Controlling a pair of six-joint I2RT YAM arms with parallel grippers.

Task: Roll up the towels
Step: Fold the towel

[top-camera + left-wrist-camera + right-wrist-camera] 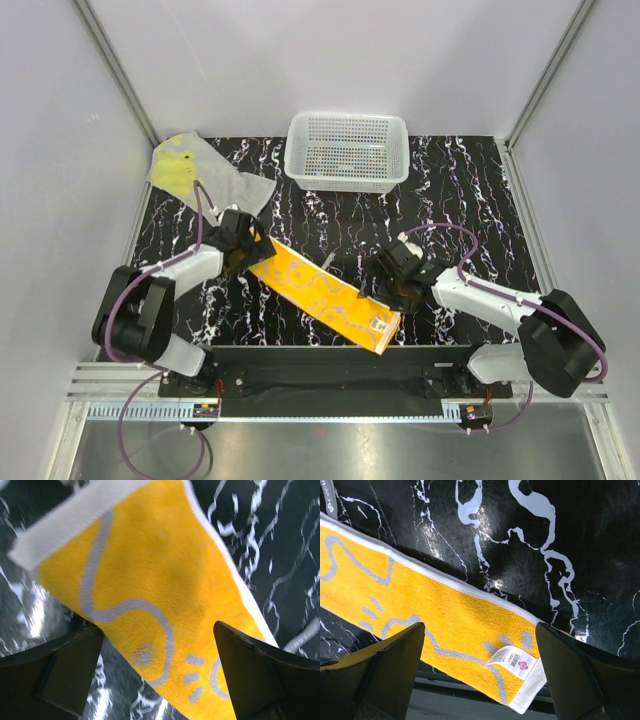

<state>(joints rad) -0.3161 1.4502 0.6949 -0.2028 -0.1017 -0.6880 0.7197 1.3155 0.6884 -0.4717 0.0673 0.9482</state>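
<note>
So far left, the grey towel is lying loose and a bit rumpled in the back left corner of the table, close to the upper left end of the orange towel. It's not rolled.

Just in front of it is the left hand, sitting over the upper left end of the orange towel. In the left wrist view its fingers are spread wide on either side of that end with the white hem showing. They're gripping nothing; the cloth just lies flat on the table below them.

The orange towel itself is a long flat strip running diagonally across the middle, from the left hand down toward the front edge. No roll in it at all.

Behind it, at the back centre, sits the white basket. There's nothing in it.

On the right, the right hand hangs just beside the lower right end of the strip. It's wide open too and holds nothing. Its wrist view shows that end with a small label sewn by the white hem, lying between the spread fingers.
</note>
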